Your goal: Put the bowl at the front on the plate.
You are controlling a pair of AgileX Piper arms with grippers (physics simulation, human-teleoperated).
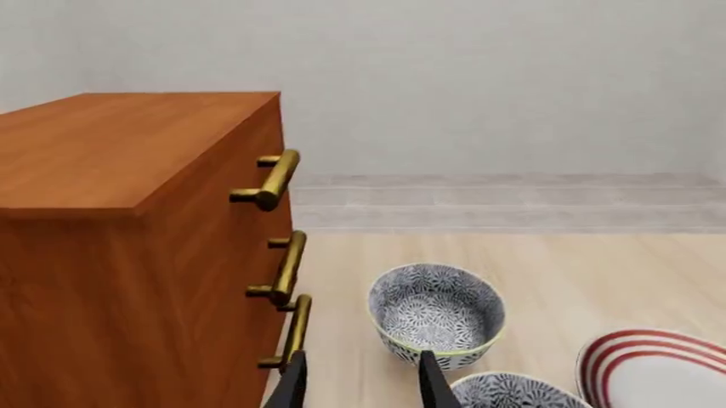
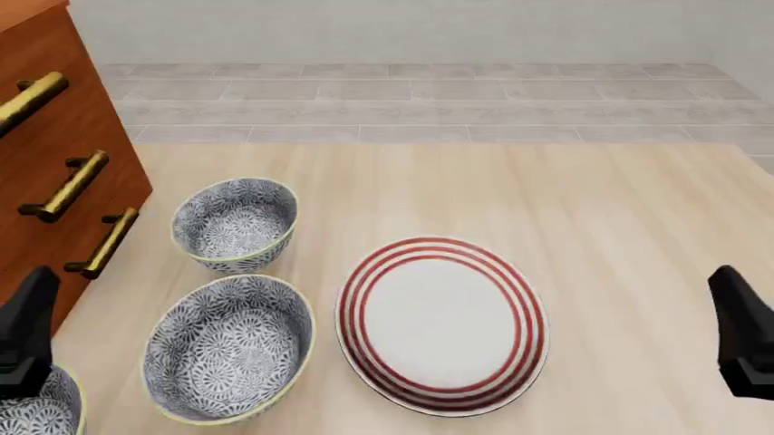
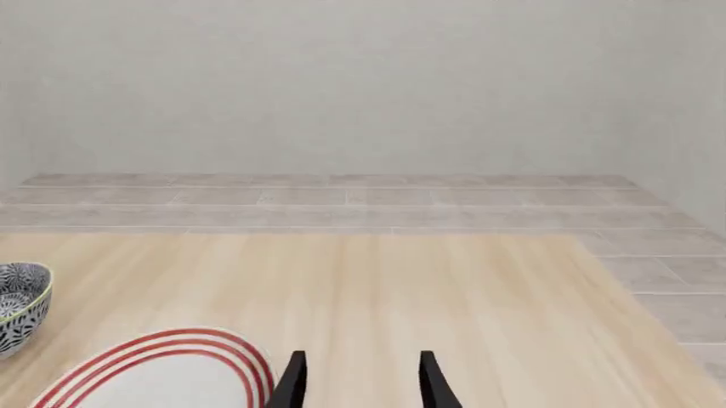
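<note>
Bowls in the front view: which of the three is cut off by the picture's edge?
The bowl in the bottom-left corner, beside the left pincer; the other two show whole.

Front camera high on arms' side, facing forward and down over table (image 2: 604,208). Left wrist camera low, level, facing wooden cabinet (image 1: 125,255) and back wall. Right wrist camera low, level, over open tabletop. All share red-ringed plate (image 2: 441,324).
</note>
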